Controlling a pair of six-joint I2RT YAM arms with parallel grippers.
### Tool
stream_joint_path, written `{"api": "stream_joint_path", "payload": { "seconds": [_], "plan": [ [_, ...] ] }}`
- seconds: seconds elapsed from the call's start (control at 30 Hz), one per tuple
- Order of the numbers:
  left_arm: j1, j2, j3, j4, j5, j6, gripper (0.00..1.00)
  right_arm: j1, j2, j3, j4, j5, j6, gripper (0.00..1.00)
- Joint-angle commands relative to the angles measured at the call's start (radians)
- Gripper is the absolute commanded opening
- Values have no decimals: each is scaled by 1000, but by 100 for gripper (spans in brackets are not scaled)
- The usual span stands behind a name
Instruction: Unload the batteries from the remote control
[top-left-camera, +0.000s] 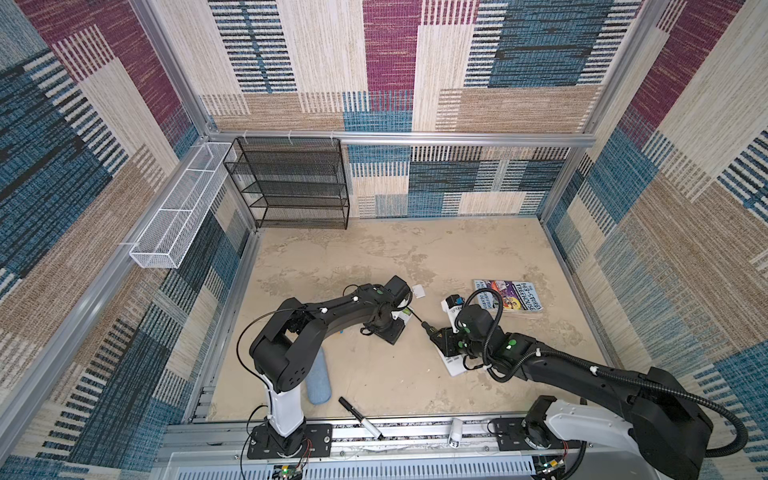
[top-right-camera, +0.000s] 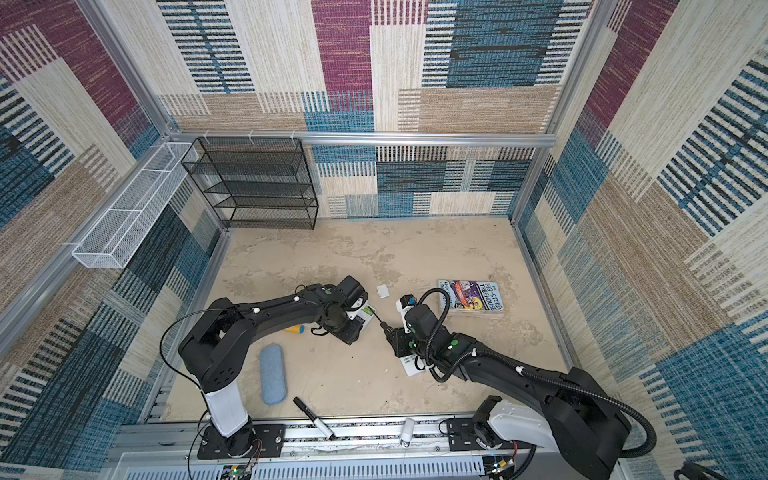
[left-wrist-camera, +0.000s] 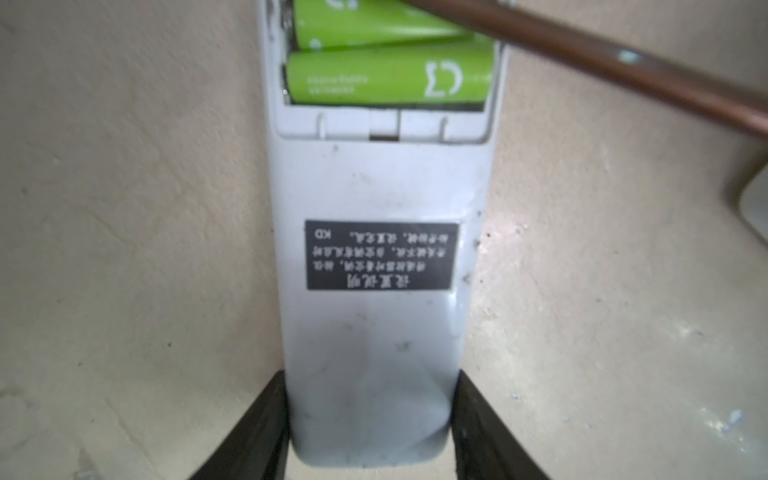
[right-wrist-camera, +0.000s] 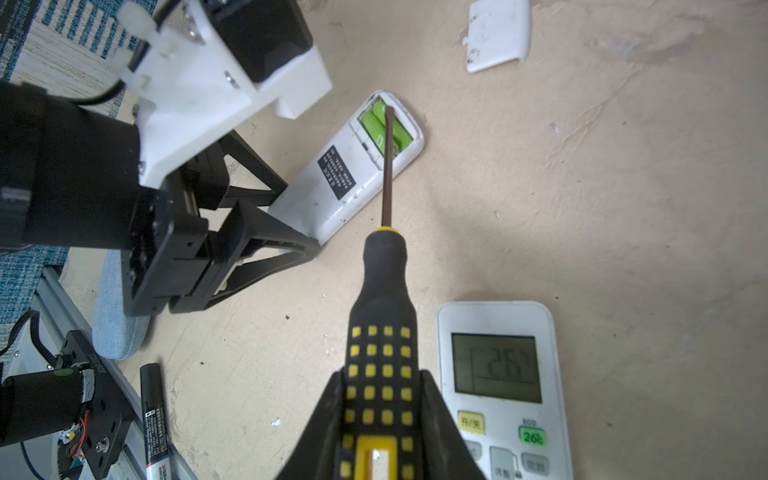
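A white remote control (left-wrist-camera: 374, 332) lies face down on the tan floor with its battery bay open. Two lime green batteries (left-wrist-camera: 386, 81) sit side by side in the bay, also seen in the right wrist view as batteries (right-wrist-camera: 376, 129). My left gripper (left-wrist-camera: 372, 399) is shut on the remote's lower end, one finger on each side. My right gripper (right-wrist-camera: 380, 386) is shut on the handle of a black-and-yellow screwdriver (right-wrist-camera: 384, 291). Its shaft reaches over the bay with the tip at the far end of the batteries. In both top views the two grippers meet mid-floor, around the remote (top-left-camera: 402, 315).
The loose white battery cover (right-wrist-camera: 496, 35) lies beyond the remote. A second remote with a display (right-wrist-camera: 498, 374) lies beside my right gripper. A book (top-left-camera: 509, 296) is at the right, a blue case (top-left-camera: 319, 382) and a marker (top-left-camera: 359, 417) near the front, a black rack (top-left-camera: 291, 183) at the back.
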Motion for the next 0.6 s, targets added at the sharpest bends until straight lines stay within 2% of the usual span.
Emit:
{"api": "stream_joint_path", "payload": {
  "seconds": [0.0,0.13,0.4,0.57],
  "plan": [
    [-6,4,-8,-146,65,10,52,2,-4,1,37,7,8,0],
    [-6,7,-9,-146,59,11,52,1,-35,6,13,33,-3,0],
    [-6,5,-15,-127,35,17,52,2,-26,37,-70,-83,-28,0],
    [-8,3,-12,-125,24,21,52,2,1,47,-111,-87,-17,0]
  ]
}}
